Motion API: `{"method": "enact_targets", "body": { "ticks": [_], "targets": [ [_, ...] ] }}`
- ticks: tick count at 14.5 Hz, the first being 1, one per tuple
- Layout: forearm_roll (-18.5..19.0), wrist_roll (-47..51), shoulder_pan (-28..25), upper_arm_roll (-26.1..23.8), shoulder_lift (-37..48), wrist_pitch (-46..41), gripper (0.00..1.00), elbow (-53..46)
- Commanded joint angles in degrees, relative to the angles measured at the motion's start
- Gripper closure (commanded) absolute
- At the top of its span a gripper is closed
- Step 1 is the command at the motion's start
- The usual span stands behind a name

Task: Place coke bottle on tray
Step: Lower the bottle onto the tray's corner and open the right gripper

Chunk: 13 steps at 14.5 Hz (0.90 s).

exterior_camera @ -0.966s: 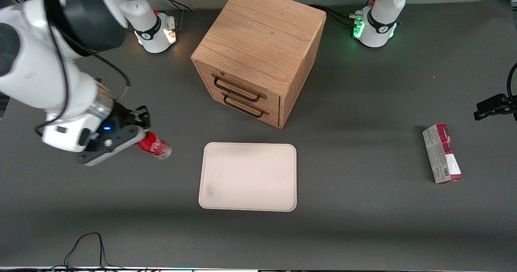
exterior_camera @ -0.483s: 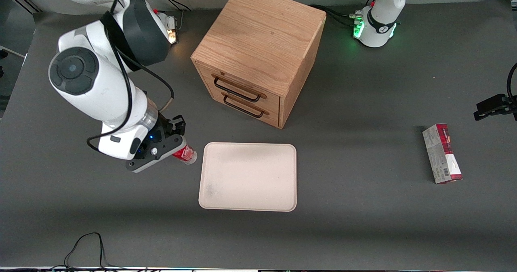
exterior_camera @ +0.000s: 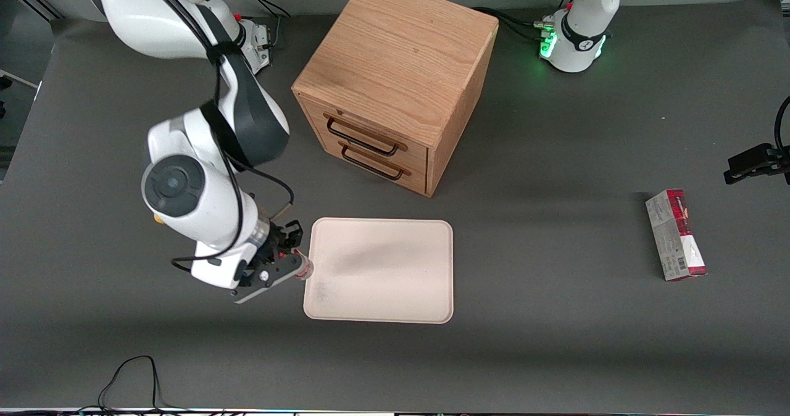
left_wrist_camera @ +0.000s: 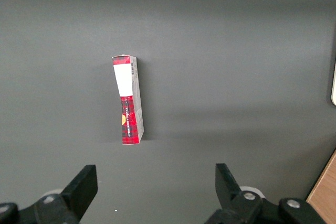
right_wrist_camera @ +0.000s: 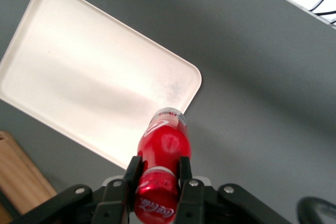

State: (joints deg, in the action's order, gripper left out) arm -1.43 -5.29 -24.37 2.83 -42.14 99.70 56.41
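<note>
The small red coke bottle with its red cap and white script label (right_wrist_camera: 163, 150) is carried in the right arm's two-finger gripper (right_wrist_camera: 157, 174), whose black fingers (right_wrist_camera: 185, 167) are closed narrowly on the bottle just below the cap, one on each side. In the front view the gripper (exterior_camera: 281, 266) is seen at the edge of the large cream-white rectangular tray with rounded corners (exterior_camera: 382, 274), on the working arm's end of it, with only the clear base of the bottle (exterior_camera: 302, 270) showing past the wrist. From the wrist camera the bottle's base is seen hanging over the tray's rim (right_wrist_camera: 194, 85) near a corner, with no contact with the tray visible.

So the pickup is judged done and the carry nearly done; what is left is to bring the bottle further in over the tray's flat floor, lower it, set it down and release it.

Compared with half a second ago, the gripper has been lowered and moved closer to the tray, so the bottle's base now reaches the rim instead of lying short of it. A second ago it was well apart from the tray. The tray itself, the oak-coloured wooden two-drawer cabinet (exterior_camera: 395, 83) and the red-and-grey carton (exterior_camera: 676, 235) are unchanged
</note>
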Motion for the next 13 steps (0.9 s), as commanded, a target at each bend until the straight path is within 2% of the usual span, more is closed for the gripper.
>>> {"method": "enact_targets", "body": {
  "ticks": [1,7,11,12,13],
  "targets": [
    [0.47,1.16,-0.06,0.15,-3.64,4.87,1.00,-1.04],
    [0.29,1.07,-0.06,0.15,-8.83,10.77,1.00,-0.95],
    [0.20,1.16,-0.15,0.15,-9.36,13.06,1.00,0.63],
    [0.20,1.42,-0.15,0.15,-9.36,13.06,0.61,0.63],
    [0.12,1.77,-0.07,0.15,-9.36,13.06,0.01,0.63]
  ]
}}
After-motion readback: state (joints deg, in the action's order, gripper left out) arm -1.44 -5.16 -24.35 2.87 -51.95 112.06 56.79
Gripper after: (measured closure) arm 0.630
